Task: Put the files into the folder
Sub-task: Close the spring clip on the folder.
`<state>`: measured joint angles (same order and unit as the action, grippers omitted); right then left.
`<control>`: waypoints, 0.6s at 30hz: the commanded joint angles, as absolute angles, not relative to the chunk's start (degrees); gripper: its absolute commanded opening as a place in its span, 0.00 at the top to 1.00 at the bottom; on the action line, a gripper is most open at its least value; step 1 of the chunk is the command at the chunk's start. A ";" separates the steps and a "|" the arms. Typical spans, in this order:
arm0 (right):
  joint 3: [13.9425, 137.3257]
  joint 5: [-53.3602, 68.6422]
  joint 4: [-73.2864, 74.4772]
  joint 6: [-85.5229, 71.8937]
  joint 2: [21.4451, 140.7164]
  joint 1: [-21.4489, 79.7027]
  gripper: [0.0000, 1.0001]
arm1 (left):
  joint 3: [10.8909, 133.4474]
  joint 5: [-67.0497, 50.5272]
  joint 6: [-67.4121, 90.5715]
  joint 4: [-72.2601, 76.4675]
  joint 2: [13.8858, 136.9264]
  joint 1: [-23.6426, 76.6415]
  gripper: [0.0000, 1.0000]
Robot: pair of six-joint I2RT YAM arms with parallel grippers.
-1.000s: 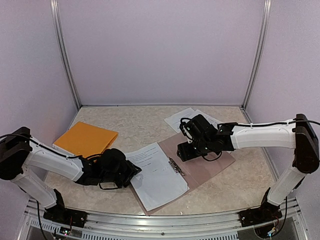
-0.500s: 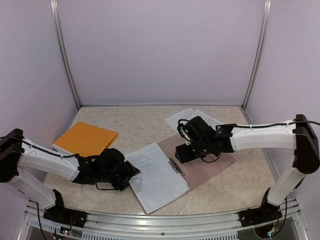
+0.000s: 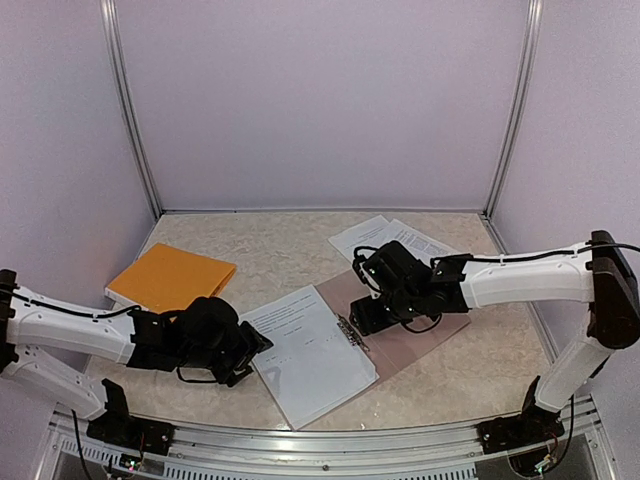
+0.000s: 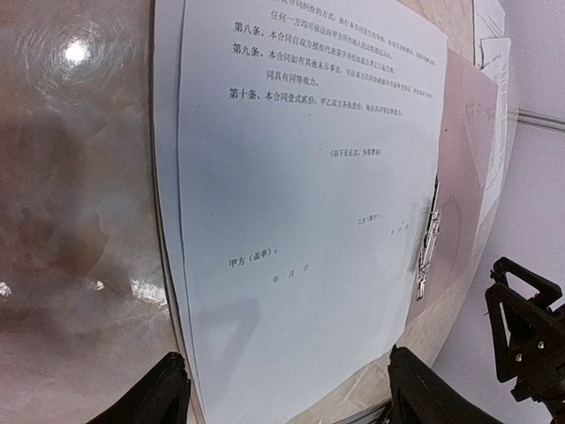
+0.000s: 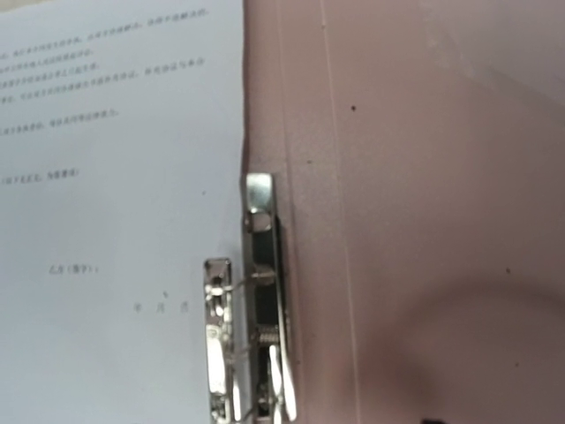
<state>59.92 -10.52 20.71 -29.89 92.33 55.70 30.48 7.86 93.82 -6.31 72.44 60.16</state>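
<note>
Printed white files (image 3: 310, 355) lie flat on the left half of an open pink folder (image 3: 425, 345) at 6 o'clock on the marbled surface (image 3: 270, 250), their right edge just beside the metal clip (image 3: 352, 333) at the folder's spine. The left fingers (image 3: 255, 345) sit low at 9 o'clock of the files, spread wide and released, with the paper's near edge between them but not pinched. The right fingers (image 3: 362, 318) hover over the folder's bare right half at 2 o'clock of the clip, parted and grasping nothing. An orange folder (image 3: 170, 278) rests closed at 9 o'clock on the surface. More printed sheets (image 3: 390, 238) lie at 1 o'clock, partly tucked under the pink folder's far corner.
</note>
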 commanded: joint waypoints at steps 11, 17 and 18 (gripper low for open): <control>57.22 -7.10 18.41 -27.93 92.55 56.31 0.37 | 44.70 7.66 65.89 -1.92 79.71 57.84 0.22; 55.91 -4.92 18.39 -27.63 92.12 55.93 0.39 | 46.03 -2.65 65.22 7.28 89.06 54.17 0.22; 55.41 -4.61 18.11 -27.79 91.84 55.78 0.40 | 46.28 -4.02 65.03 8.42 90.31 53.88 0.22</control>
<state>57.30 -6.74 18.70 -28.14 92.36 55.83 44.99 4.03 68.07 2.68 85.25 55.40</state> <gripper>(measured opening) 0.610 0.780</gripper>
